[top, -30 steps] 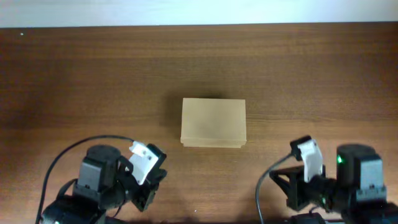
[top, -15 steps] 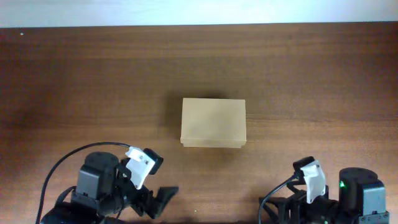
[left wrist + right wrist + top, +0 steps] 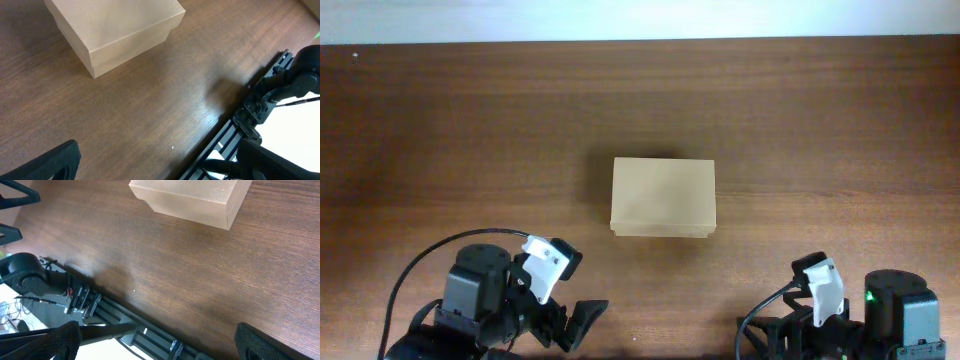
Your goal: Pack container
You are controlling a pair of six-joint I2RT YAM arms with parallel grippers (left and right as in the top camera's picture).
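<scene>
Brown wooden desk is filling the view, with a pale wall running along its far edge. Cardboard box is sitting at the desk's centre with its lid lying flat and shut. Both arms are crouching at the near edge, well apart from the box. Left hand is gaping wide and gripping nothing. Right hand is likewise spread wide and empty.

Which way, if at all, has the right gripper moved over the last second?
Yes. In the overhead view the right gripper has pulled back toward the near edge of the table, farther from the box, which has stayed put.
</scene>
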